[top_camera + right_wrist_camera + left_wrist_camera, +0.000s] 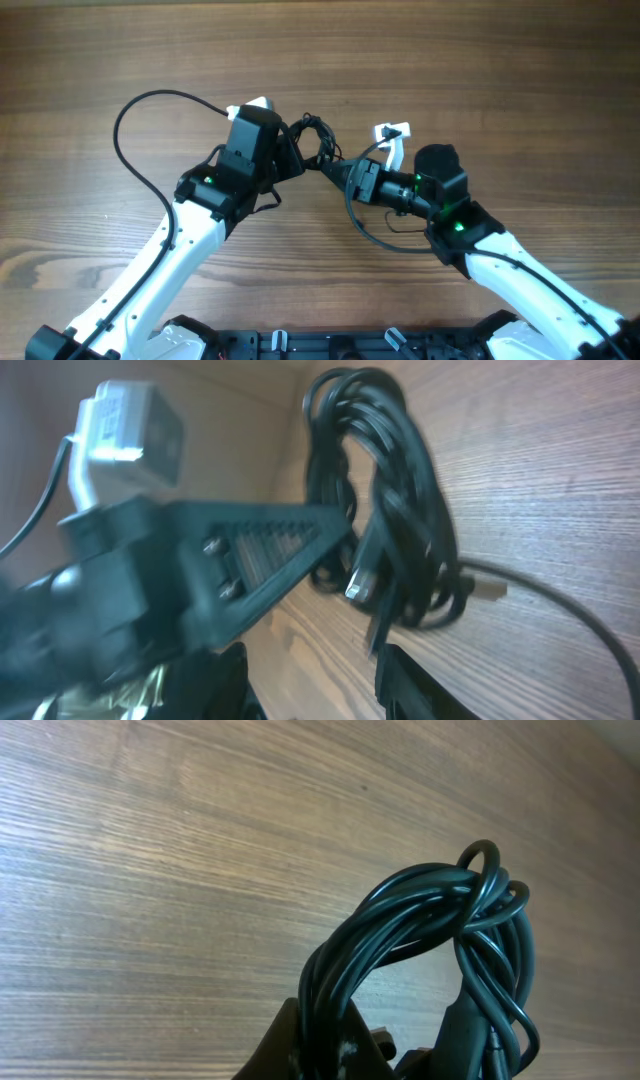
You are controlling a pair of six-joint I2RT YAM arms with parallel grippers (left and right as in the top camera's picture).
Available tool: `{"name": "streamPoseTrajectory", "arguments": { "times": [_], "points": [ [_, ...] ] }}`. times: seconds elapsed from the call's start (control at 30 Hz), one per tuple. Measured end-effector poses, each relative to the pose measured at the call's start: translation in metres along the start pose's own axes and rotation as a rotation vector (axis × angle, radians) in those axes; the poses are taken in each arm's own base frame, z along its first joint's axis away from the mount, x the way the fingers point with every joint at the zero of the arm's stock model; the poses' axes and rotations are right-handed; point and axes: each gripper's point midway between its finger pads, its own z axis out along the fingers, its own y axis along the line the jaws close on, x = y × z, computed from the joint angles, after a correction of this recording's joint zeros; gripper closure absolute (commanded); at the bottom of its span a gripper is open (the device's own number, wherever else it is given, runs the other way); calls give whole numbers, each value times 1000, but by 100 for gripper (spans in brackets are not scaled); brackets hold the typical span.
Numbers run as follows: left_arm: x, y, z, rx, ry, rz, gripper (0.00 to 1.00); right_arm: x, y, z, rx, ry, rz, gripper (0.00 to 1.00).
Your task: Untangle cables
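- Between the two arms, over the middle of the brown wood-grain counter [500,60], sits the tangle of very thin, glossy black cables [318,140], wound into a loose coil of several loops.
- Left jaws: closed on the lower part of that coil. In the left wrist view the cables [440,940] rise from between them and arch into a knot of crossing loops at the top.
- Right jaws: parted, gripping nothing. In the right wrist view the cables [390,510] lie just ahead of the gap, not within it, and the ridged black finger [270,545] of the left jaws slants across beside them.
- A small silvery plug tip [360,586] shows at the coil's lower edge, and a single black strand [560,600] trails off along the counter.
- Handling, as I judge it: light, limp and smooth, so the loops will sag and slide rather than hold a shape. A firm pinch should do no harm, but yanking would likely tighten the knot.
- Best hold, I think: the plug end or the trailing strand, which can be drawn out through the loops while the left jaws anchor the coil.
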Motion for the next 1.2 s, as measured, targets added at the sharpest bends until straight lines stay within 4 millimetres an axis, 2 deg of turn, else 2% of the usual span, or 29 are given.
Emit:
{"name": "streamPoseTrajectory", "arguments": {
  "times": [0.1,0.27,0.47,0.63,0.73,0.87,0.93,1.03,1.1,1.13,1.2],
  "points": [
    [1,-2,0,6,4,2,96,-3,-6,6,7,-10,48,77],
    [3,-6,0,28,14,9,96,-6,-4,7,-4,-23,84,92],
    [7,-21,-1,109,47,58,96,-11,5,7,-39,-41,94,95],
    [17,-30,-2,147,74,147,96,-15,2,7,-21,-75,96,95],
    [26,-39,-3,179,98,202,96,-22,-4,7,9,-118,100,95],
    [32,-45,-5,220,125,235,96,-26,-24,5,97,-162,130,95],
    [36,-51,-7,256,144,262,96,-28,-31,4,133,-182,138,92],
    [43,-59,-11,314,174,309,96,-33,-36,2,161,-215,95,81],
    [43,-61,-13,331,169,336,96,-35,-36,2,167,-223,63,69],
    [42,-60,-13,332,165,347,96,-36,-36,1,166,-224,56,55],
    [36,-58,-13,332,149,363,96,-38,-33,-3,156,-211,10,42]
  ]
}}
